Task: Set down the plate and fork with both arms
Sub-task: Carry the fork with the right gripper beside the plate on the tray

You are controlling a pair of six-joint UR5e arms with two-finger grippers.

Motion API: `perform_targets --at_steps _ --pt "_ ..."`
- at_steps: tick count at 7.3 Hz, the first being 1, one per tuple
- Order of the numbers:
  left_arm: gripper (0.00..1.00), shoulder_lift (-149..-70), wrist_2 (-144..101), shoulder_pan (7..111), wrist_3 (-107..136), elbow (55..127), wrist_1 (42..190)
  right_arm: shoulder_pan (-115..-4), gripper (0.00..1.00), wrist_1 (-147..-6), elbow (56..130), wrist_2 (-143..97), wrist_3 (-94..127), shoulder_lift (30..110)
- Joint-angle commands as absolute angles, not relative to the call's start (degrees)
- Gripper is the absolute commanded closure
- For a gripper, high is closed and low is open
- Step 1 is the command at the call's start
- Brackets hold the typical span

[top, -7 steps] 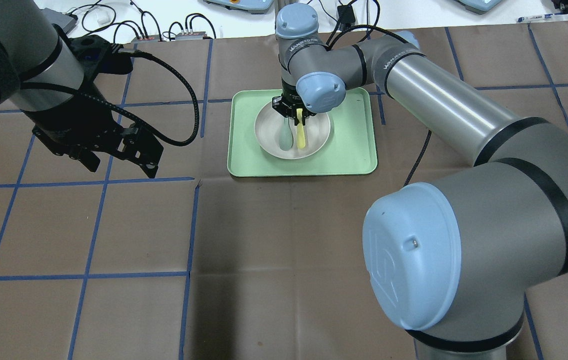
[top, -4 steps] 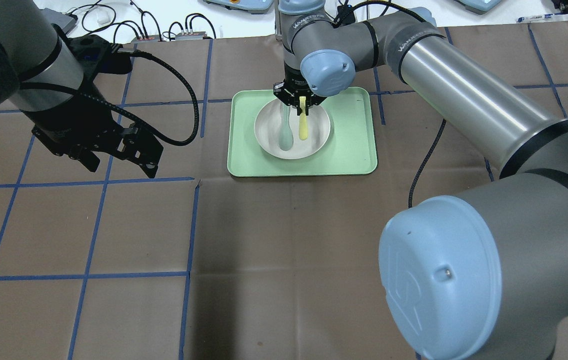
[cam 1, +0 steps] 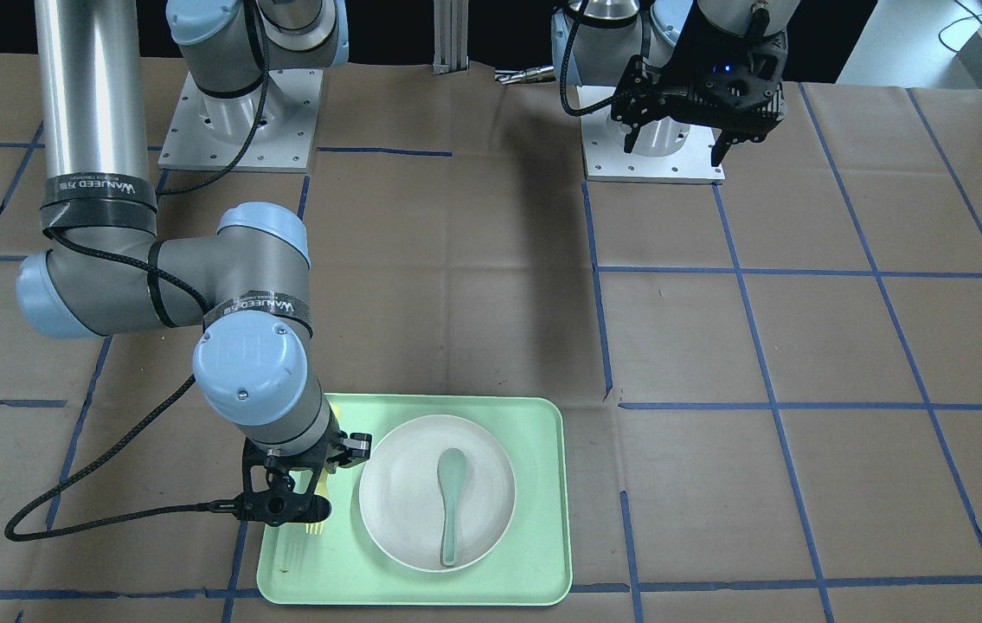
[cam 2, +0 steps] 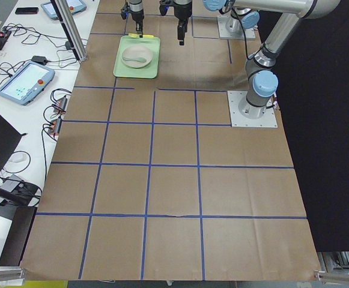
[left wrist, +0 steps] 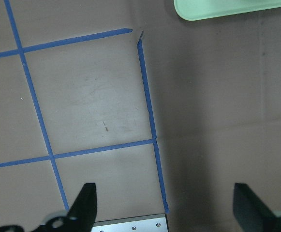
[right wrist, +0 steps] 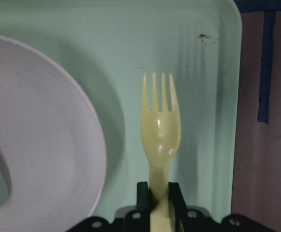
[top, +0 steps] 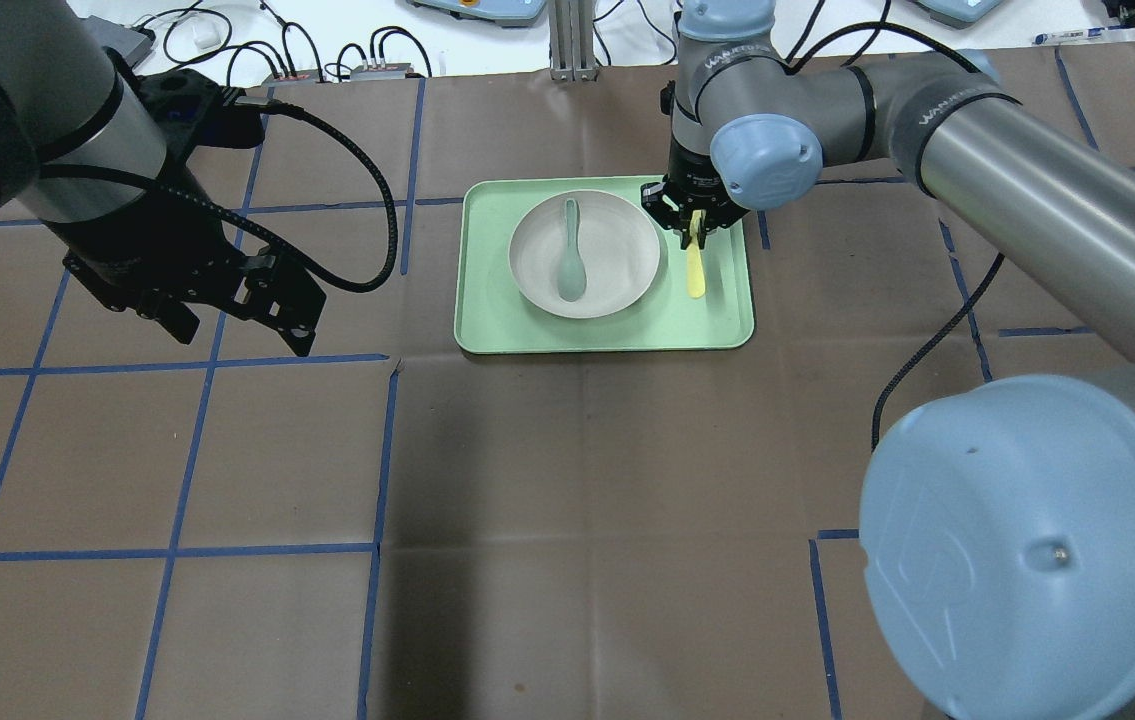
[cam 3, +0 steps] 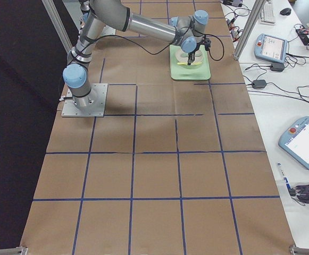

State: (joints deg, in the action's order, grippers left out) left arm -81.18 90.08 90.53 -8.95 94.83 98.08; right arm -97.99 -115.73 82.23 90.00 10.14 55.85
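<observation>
The right hand is clamped on the handle of the pale-yellow fork. In the right wrist view its two black fingers press the handle from both sides, and the fork points its tines away from the hand. The fork is over the bare strip of the mint-green tray, between the plate and the tray's raised edge on the robot's right side. It is just beside the plate and does not touch it. I cannot tell if the tines touch the tray floor.

The off-white plate sits in the middle of the tray. A grey-green spoon lies inside it, near the centre, with its bowl toward the robot.

The left hand hangs above the brown bench, well apart from the tray, on the robot's left side. Its fingers are wide apart and nothing is between them. Under it there is only the bench paper with blue tape lines, and a corner of the tray shows at the top edge of the left wrist view.
</observation>
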Motion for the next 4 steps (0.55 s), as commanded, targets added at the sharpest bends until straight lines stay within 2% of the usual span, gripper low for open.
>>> perform_targets --at_steps 1,4 --pt "0.01 -81.12 90.09 90.53 -8.96 94.83 98.09 -97.12 0.99 -121.72 84.46 90.0 9.58 53.02" --pt "0.01 -81.21 90.09 90.53 -8.79 94.83 98.09 -96.94 0.98 -124.54 84.38 90.87 9.58 51.41"
